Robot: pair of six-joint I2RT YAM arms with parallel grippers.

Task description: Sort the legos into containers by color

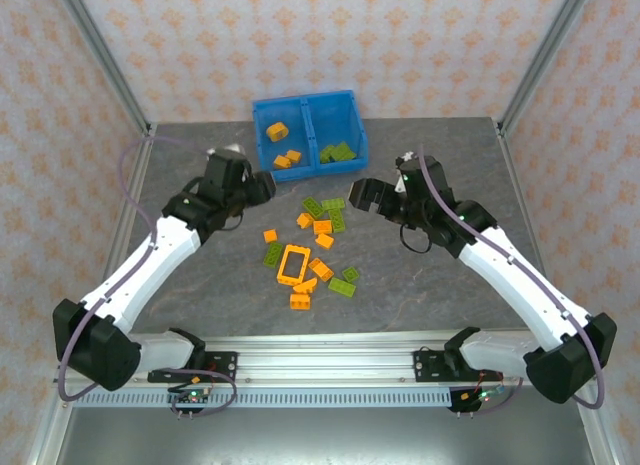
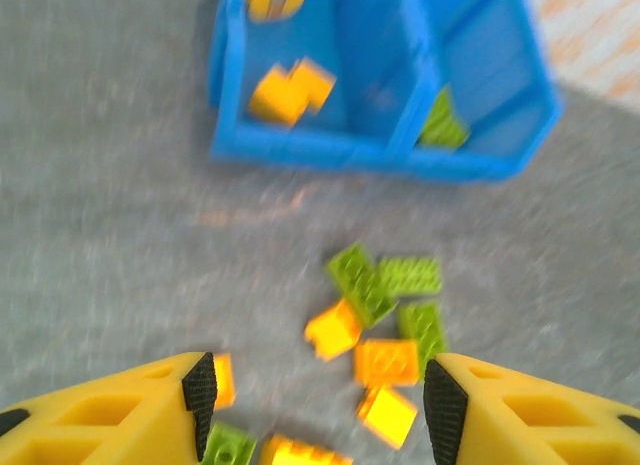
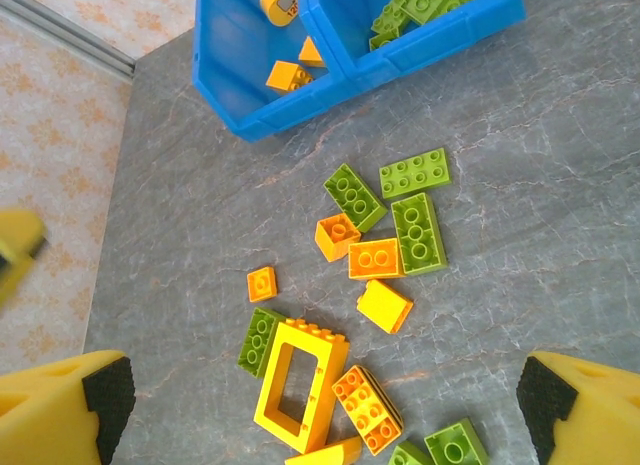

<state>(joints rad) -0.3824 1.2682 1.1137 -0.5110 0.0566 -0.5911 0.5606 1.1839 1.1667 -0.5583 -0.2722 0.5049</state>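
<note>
A bright blue bin point(image 1: 258, 135) is standing at the far side of the table point(image 1: 400, 305), a central divider splitting it in two. Its left compartment point(image 1: 292, 113) is holding three orange bricks point(image 1: 287, 159), and its right compartment point(image 1: 330, 120) is holding several lime green bricks point(image 1: 338, 153). Nearer, loose bricks point(image 1: 322, 227) in both colours are lying scattered, apart from the bin. Among them an orange frame piece point(image 1: 294, 264) is lying flat, with a green brick point(image 1: 272, 253) touching its left side.
</note>
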